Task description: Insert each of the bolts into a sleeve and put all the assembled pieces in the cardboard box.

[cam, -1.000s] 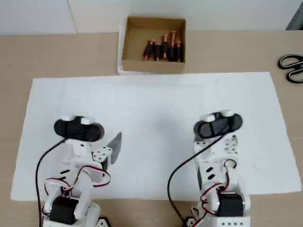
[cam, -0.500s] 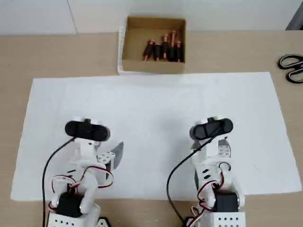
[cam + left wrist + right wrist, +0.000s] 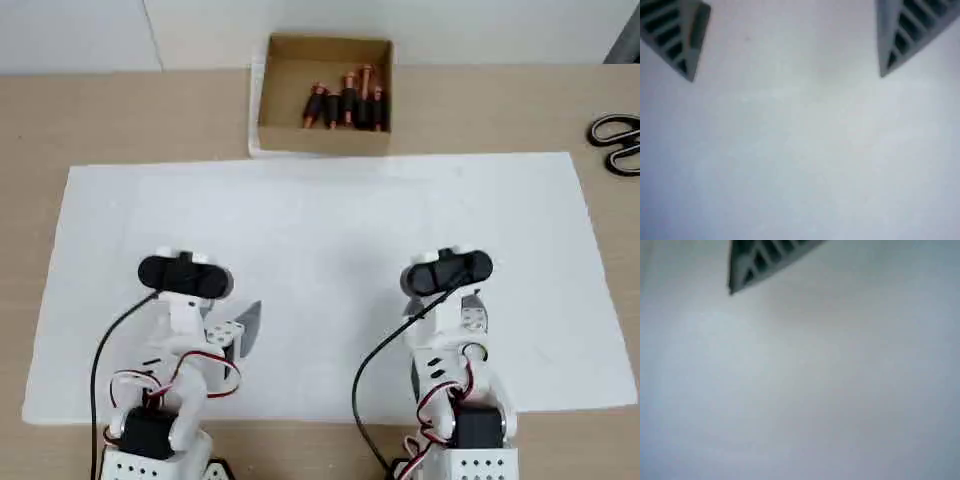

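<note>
cardboard box (high view): we see the cardboard box at 12 o'clock on the worktop, just past the far edge of the white sheet.
assembled pieces (high view): the assembled pieces, copper-coloured bolts in dark sleeves, lie side by side inside the box, bunched toward its 3 o'clock wall.
scissors (high view): the scissors are way out at 2 o'clock, off the sheet.
arms (high view): the left arm is at 7 o'clock and the right arm at 5 o'clock. Both are folded low over the near part of the sheet, well apart from the box.
left gripper (left wrist view): the left gripper is released, its jaws spread wide with nothing but bare sheet between them.
right gripper (right wrist view): the right gripper hangs over plain sheet. Honestly, we can't tell whether it's released or clenched.
</note>
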